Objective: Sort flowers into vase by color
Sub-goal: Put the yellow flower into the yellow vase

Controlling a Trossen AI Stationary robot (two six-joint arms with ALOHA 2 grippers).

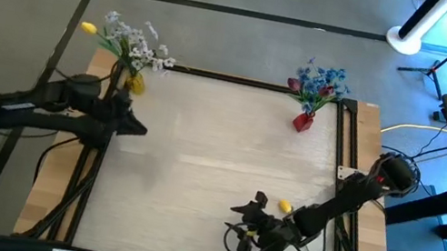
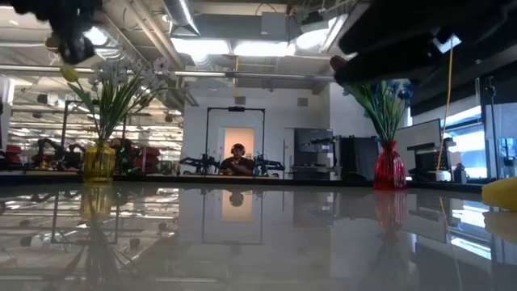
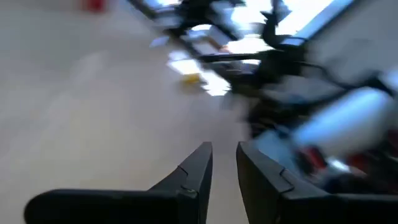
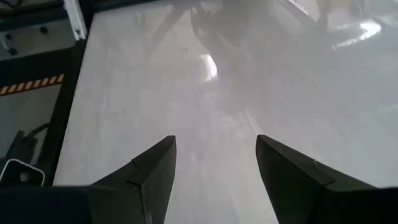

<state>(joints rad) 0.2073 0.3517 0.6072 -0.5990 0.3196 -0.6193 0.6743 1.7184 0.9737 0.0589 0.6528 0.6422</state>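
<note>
A yellow vase stands at the table's far left corner and holds pale white sprays and a yellow tulip. A red vase at the far right holds blue clusters and a dark red tulip. Another yellow tulip lies on the table near the right edge, next to my right arm. My left gripper hovers on the near side of the yellow vase, its fingers a narrow gap apart and empty. My right gripper is open over bare table near the near edge.
A black frame runs along the table's edges, and cables loop by the right gripper. The middle of the white tabletop is bare. In the low view a person sits in the room far behind the table.
</note>
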